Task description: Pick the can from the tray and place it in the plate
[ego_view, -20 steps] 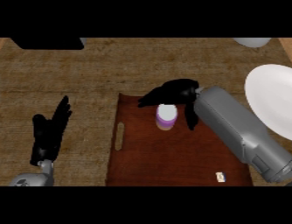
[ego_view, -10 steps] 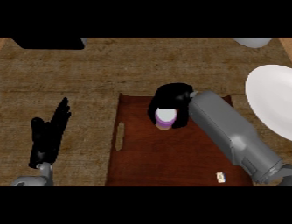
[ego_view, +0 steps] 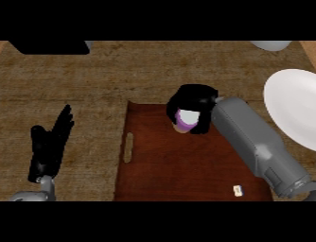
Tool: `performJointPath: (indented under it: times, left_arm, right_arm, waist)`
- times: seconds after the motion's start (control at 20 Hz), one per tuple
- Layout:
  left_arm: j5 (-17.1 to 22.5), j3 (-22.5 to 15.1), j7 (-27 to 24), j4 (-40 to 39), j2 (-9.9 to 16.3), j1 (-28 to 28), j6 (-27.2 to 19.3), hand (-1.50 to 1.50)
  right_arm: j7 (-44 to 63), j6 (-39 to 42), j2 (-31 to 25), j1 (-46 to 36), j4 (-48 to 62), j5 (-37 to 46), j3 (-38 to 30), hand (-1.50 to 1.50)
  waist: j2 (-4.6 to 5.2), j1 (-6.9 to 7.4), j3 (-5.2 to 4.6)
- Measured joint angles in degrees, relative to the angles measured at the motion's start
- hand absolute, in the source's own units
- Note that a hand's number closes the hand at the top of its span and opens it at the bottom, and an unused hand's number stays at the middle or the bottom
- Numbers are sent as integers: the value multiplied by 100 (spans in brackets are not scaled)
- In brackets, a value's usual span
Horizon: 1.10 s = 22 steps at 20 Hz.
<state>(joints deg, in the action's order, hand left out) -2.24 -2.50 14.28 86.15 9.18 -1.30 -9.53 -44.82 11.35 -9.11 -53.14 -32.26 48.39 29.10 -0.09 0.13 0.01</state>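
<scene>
Can under grasp on tray — lift begun.
The tray (ego_view: pixel 188 165) is set left of the plate (ego_view: pixel 307 111), the two apart. The right hand (ego_view: pixel 192 101) is curled over the can (ego_view: pixel 186 121), which is tilted near the tray's far edge; the can's top is in view, and a further tip on lifting is judged possible. The left hand (ego_view: pixel 49 144) is rested open at left — idle.

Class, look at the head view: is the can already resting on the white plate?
No: the can is over the tray, with the right hand curled round it, while the plate lies apart.
</scene>
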Motion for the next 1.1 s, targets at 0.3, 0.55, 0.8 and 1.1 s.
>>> performJointPath:
  times: [0.3, 0.55, 0.8, 1.1]
  left_arm:
    - [32, 160, -36, 6, -1, 187, -125, 0]
    - [21, 194, -55, 25, 17, 286, -138, 0]
    - [66, 257, -65, 67, 45, 342, -114, 0]
    - [104, 216, -93, 79, 50, 311, 31, 0]
  right_arm:
    - [1060, -853, -922, 698, 19, -479, -1028, 150]
    - [1494, -1383, -1533, 1446, -788, -835, -1587, 150]
    - [1889, -1668, -1956, 1892, -1916, -1414, -2314, 150]
    - [2834, -1641, -2482, 2693, -3418, -1898, -3032, 150]
  waist:
    - [-108, -372, -2]
    - [-133, -452, -10]
    - [-146, -473, -14]
    - [-87, -319, -13]
